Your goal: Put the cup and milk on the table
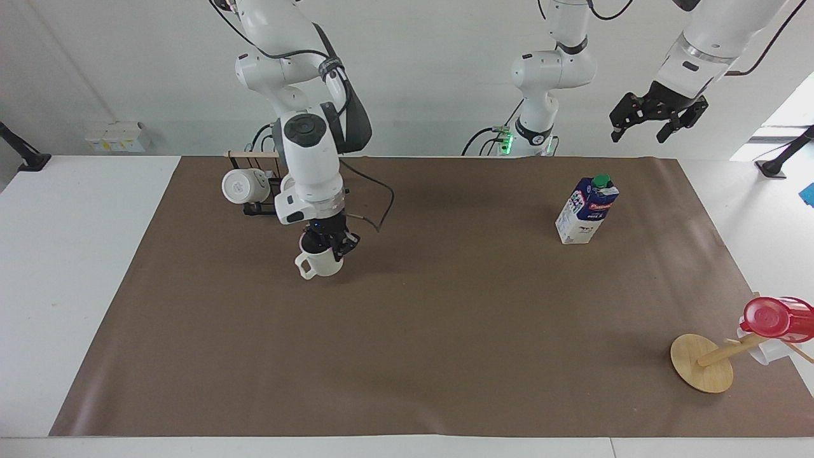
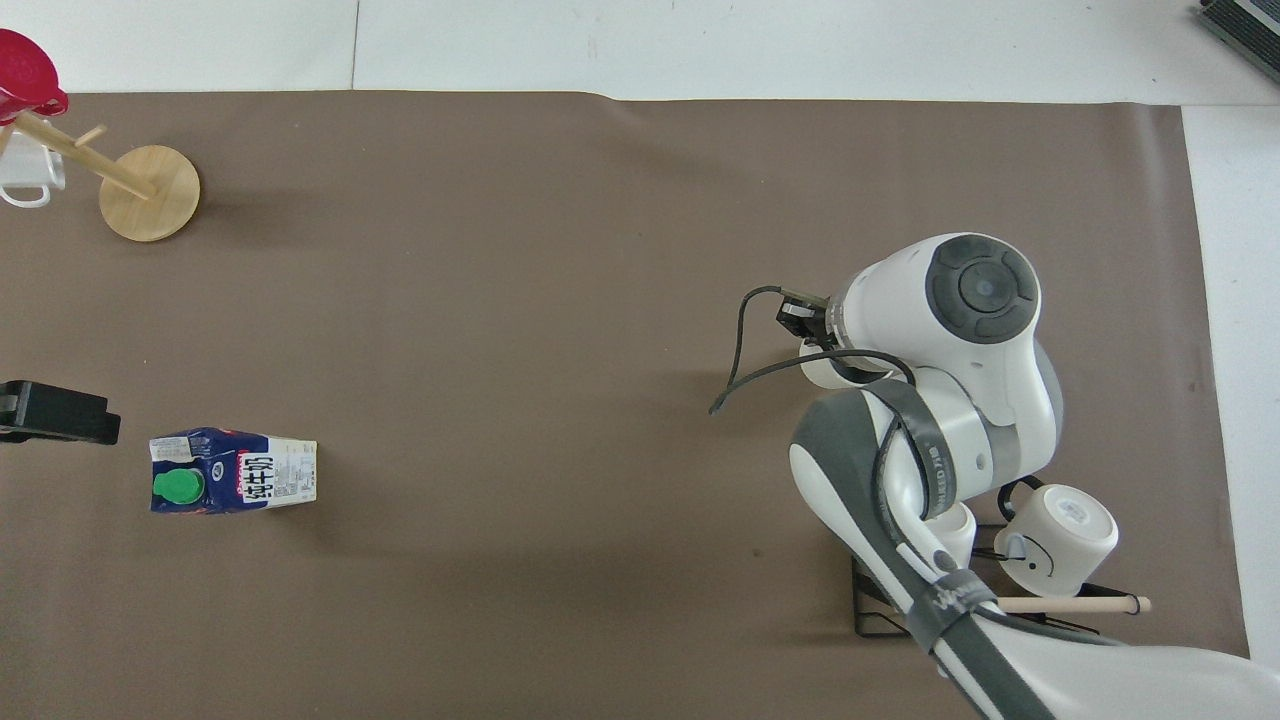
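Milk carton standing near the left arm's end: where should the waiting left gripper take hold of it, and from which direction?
Probably the milk carton is best gripped across its flat white lower body, below the red band, coming from the left arm's end. It stands upright with nothing close beside it; the sloped gable and round green cap offer poorer surfaces. The open left gripper waits high above that end of the table.

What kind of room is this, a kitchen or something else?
Probably a robotics lab, not a kitchen: two white robot arms bolted at a paper-covered table, with a milk carton and mugs set out as props.
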